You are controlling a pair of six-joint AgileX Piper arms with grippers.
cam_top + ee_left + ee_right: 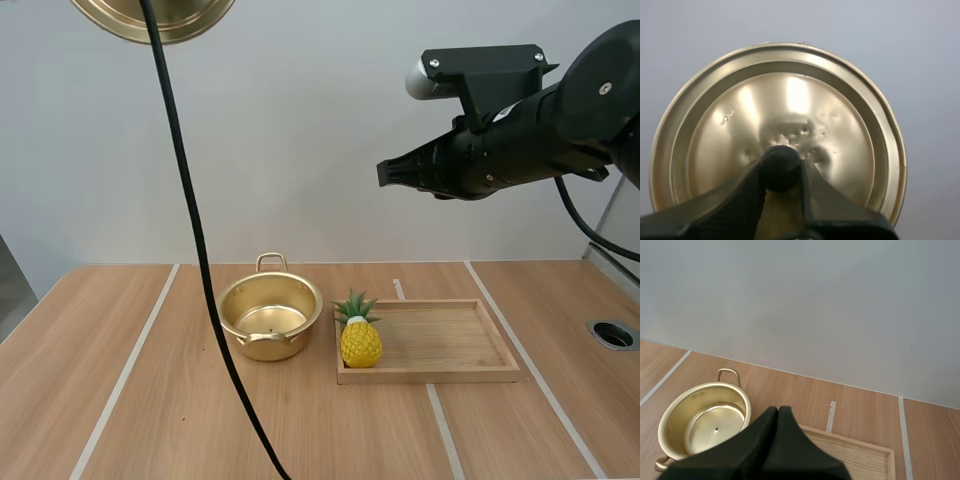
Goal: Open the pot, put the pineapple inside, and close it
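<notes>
1. Left gripper [782, 172]: fingers clamped on the black knob [781, 159] of the gold lid [785, 115]. Lid is held up in the air on the left side, well apart from the table [90, 390].
2. Right gripper [778, 412]: fingers pressed together in one dark wedge, holding nothing. It hangs high over the table, tip pointing left, roughly above the left end of the wooden tray [455, 372].
3. Pot [270, 318]: gold, two handles, lid off, nothing inside. Upright around the middle of the table, toward its far edge.
4. Wooden tray lies flat just right of the pot. There looks to be a thin gap between them, hard to be sure from this angle.
5. Pineapple [360, 338]: small, yellow, green crown, upright in the tray at its near-left corner, close to the left wall. Not in the pot.
</notes>
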